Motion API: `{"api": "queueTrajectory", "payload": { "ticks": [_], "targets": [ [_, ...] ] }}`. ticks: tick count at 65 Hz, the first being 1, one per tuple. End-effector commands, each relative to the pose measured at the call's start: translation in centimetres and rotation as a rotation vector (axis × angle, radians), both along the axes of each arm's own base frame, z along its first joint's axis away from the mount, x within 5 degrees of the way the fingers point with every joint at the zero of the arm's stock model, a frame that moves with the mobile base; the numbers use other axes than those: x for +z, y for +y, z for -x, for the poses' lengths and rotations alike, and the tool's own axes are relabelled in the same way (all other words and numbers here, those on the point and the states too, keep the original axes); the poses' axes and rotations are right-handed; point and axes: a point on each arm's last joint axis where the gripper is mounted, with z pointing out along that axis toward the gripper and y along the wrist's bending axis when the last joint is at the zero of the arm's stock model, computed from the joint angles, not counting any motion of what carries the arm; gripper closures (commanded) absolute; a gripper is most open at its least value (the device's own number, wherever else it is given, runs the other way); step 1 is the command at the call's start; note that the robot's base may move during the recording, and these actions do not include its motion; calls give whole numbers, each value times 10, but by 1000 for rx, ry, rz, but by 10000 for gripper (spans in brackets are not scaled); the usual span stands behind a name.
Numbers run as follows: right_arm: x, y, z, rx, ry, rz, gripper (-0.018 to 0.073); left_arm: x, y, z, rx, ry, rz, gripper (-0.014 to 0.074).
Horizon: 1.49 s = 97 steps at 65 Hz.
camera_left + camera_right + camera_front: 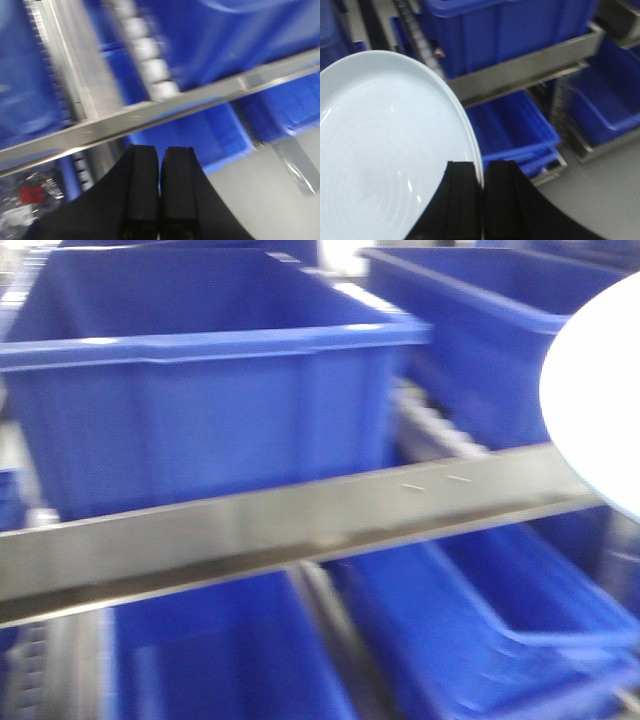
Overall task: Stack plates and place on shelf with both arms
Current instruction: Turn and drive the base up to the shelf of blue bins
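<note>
My right gripper (482, 172) is shut on the rim of a pale bluish-white plate (385, 150), holding it in the air in front of the shelf (520, 70). I can see only one plate in the grip. The plate's edge shows at the right of the front view (595, 390). My left gripper (160, 155) is shut and empty, in front of the shelf's steel beam (150, 117). The shelf beam (300, 525) crosses the front view between blue crates.
Large blue crates (200, 380) sit on the upper level, more blue crates (480, 630) below. A roller rail (147, 55) runs between crates. Grey floor (600, 200) lies below the rack. A clear bag with a red label (30, 195) lies low left.
</note>
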Motion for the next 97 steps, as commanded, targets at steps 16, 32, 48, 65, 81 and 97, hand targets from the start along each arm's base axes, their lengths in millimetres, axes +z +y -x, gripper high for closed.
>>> {"api": "queueTrajectory", "payload": {
  "ticks": [16, 32, 48, 65, 81, 97],
  "targets": [
    [17, 1, -4, 11, -114, 12, 530, 15, -1, -6, 9, -97, 28, 510],
    [17, 1, -4, 11, -114, 12, 530, 15, -1, -6, 9, -97, 28, 510],
    [17, 1, -4, 11, -114, 12, 530, 15, -1, -6, 9, -97, 28, 510],
    [17, 1, -4, 11, -114, 12, 530, 15, -1, -6, 9, -97, 28, 510],
    [17, 1, -4, 11, -114, 12, 530, 15, -1, -6, 9, -97, 28, 510],
    [17, 1, -4, 11, -114, 12, 530, 15, -1, -6, 9, -97, 28, 510]
  ]
}}
